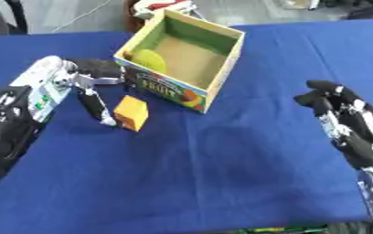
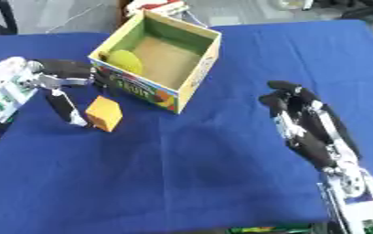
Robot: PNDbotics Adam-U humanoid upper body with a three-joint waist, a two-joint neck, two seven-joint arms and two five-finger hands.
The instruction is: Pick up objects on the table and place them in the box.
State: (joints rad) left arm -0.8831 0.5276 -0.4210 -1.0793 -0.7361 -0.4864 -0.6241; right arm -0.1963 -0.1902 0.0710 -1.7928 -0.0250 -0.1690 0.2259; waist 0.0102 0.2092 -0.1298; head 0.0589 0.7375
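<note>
nearest in view, the right hand (image 2: 306, 125) hangs over the blue tablecloth (image 1: 221, 173) at the right side, fingers fairly straight and lightly bent at the tips, holding nothing; its forearm runs down to the lower right corner. it is well apart from the box and the block.

farther in, on the left, the left hand (image 1: 90, 84) reaches in from the left edge behind a silver and black forearm. its fingers are spread rather than curled: one long finger points down toward the cloth and its tip touches, or is just beside, the left face of an orange-yellow block (image 1: 131, 112). the other fingers stretch toward the box's near left corner. the hand does not wrap the block, so it reads as open.

the block sits on the cloth, outside the box, just beside the box's printed front wall and a little nearer to the camera.

beyond it stands the cardboard box (image 1: 221, 68), open at the top and turned at an angle, with green inner walls, a brown floor and a colourful fruit print on the outside. inside, against its left inner wall, lies a yellow-green rounded object (image 1: 150, 60).
</note>
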